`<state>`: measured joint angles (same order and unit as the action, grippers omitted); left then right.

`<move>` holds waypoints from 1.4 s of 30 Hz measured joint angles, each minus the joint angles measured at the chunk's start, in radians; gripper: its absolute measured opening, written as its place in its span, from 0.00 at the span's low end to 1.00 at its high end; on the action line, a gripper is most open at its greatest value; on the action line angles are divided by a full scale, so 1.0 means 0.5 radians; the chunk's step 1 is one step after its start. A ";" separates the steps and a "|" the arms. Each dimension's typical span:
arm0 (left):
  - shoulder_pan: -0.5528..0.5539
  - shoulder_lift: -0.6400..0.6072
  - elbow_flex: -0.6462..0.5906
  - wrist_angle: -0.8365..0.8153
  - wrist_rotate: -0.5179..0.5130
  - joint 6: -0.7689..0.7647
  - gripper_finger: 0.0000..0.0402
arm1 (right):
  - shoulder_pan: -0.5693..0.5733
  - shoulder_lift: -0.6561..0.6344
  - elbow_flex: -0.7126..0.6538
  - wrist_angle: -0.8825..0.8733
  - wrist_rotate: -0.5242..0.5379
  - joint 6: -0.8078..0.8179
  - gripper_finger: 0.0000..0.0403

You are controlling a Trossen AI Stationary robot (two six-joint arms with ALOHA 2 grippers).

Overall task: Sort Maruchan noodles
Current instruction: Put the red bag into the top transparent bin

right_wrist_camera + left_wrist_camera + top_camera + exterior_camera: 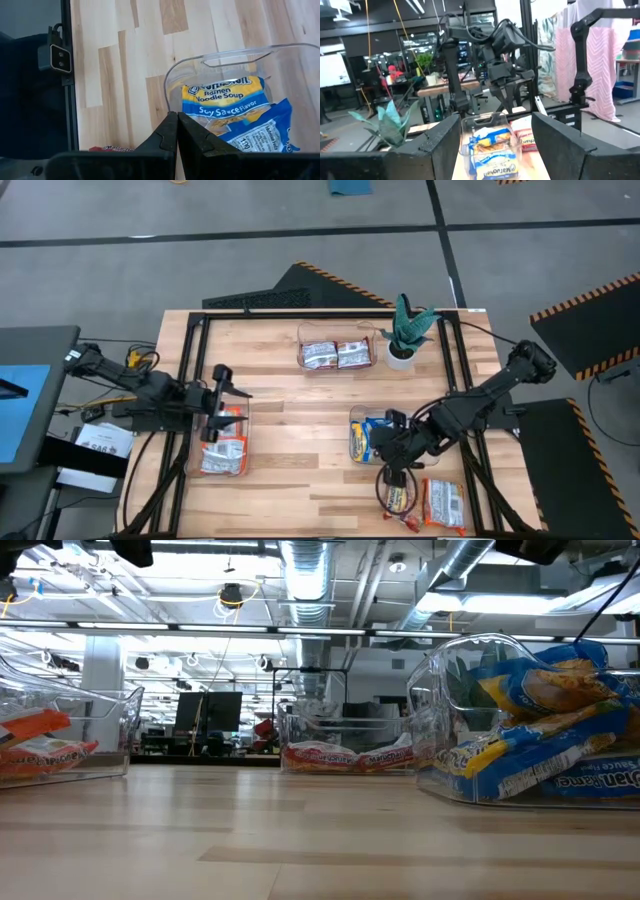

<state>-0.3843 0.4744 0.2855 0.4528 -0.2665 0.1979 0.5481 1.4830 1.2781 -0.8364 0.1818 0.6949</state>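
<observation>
Maruchan noodles lie sorted in clear bins. Blue-and-yellow packets [366, 436] fill the bin at the middle right, also seen in the right wrist view [225, 102]. Red-and-white packets [222, 450] lie in the left bin, and two whitish-red packets [335, 356] in the far bin. Two loose packets [443, 502] rest flat on the table near its front right corner. My left gripper [495, 150] stands open above the left bin's far end [228, 385], pointing toward the table's right. My right gripper [176, 120] is shut with nothing in it, above the blue bin [388, 452].
A green potted plant [405, 330] stands at the far right next to the far bin. A black frame [190, 360] runs along the table's sides. Bare wood [295, 430] lies between the left bin and the blue bin.
</observation>
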 joint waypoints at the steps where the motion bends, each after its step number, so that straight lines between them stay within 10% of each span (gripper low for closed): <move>1: 0.000 0.002 0.000 -0.002 0.000 -0.002 0.57 | -0.008 0.000 0.000 0.000 0.000 0.000 0.09; 42: 0.000 0.020 -0.001 -0.024 -0.014 0.038 0.57 | -0.080 0.000 0.000 -0.002 -0.014 -0.214 0.09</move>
<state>-0.3843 0.4843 0.2852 0.4409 -0.2733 0.2168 0.5083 1.4830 1.2781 -0.8375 0.1748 0.5878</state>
